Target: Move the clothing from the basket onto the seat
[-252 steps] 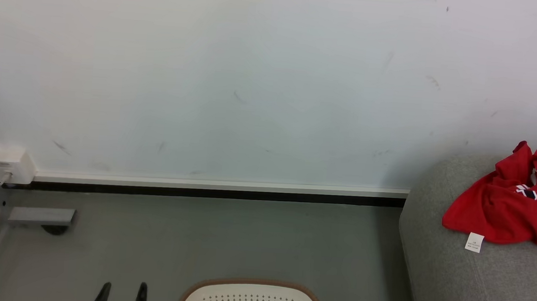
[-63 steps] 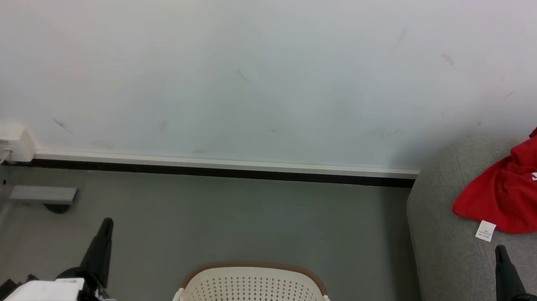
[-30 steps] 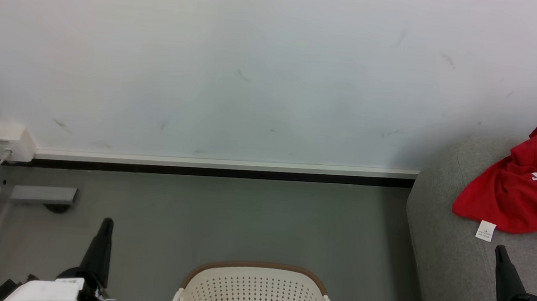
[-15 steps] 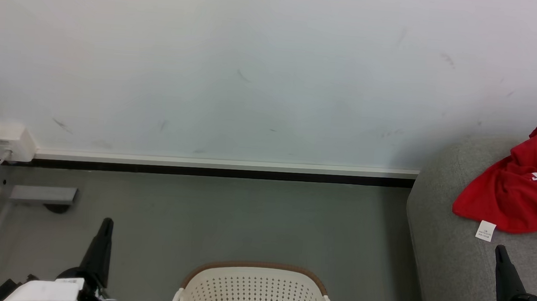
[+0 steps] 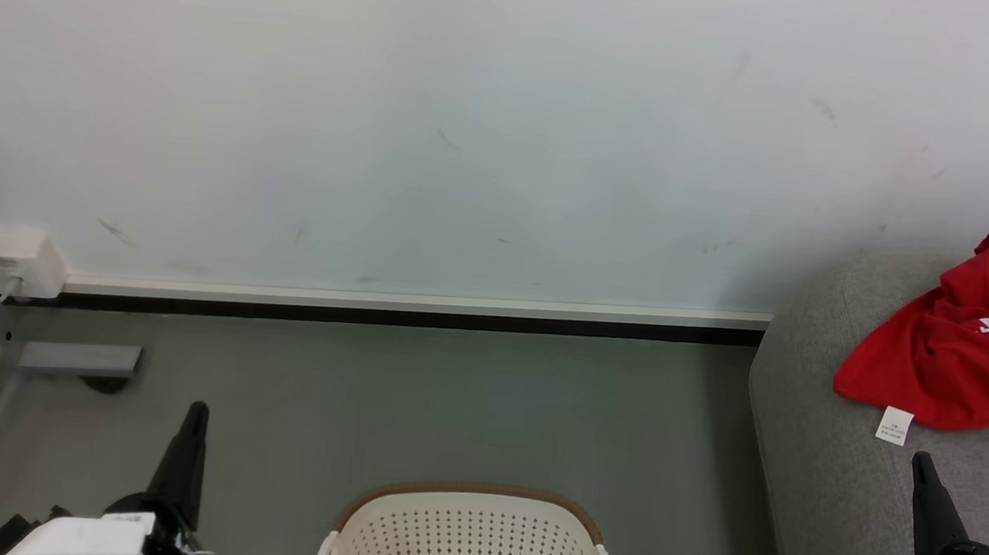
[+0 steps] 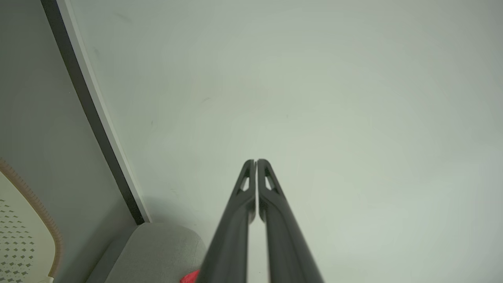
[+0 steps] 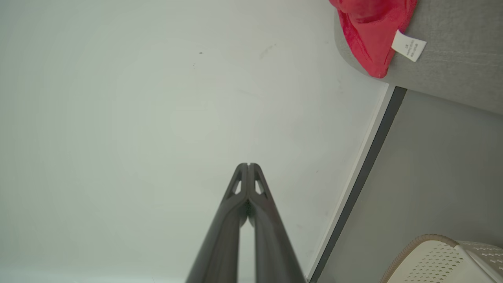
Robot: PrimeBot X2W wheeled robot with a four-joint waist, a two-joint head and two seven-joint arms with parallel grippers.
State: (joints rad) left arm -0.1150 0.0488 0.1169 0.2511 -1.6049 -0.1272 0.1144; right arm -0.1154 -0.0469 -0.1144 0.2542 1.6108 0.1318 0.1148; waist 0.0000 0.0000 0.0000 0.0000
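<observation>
There is 1 red garment (image 5: 940, 378), bearing 1 white label tag (image 5: 894, 425), on 1 grey sofa (image 5: 826, 510). 1 cream perforated basket (image 5: 468, 528) with 1 brown rim (image 5: 467, 490) stands on the floor (image 5: 451, 405). There are 2 grippers, the left gripper (image 5: 196, 409) and the right gripper (image 5: 919, 460), each with 2 dark fingers (image 6: 235, 220). The wall (image 5: 469, 136) carries 1 white box (image 5: 18, 262) and 1 skirting strip (image 5: 415, 300), and 1 grey metal foot (image 5: 80, 358) sits at the floor's left edge.

head downward, wrists toward wall (image 6: 353, 98), basket (image 5: 469, 490) shared
</observation>
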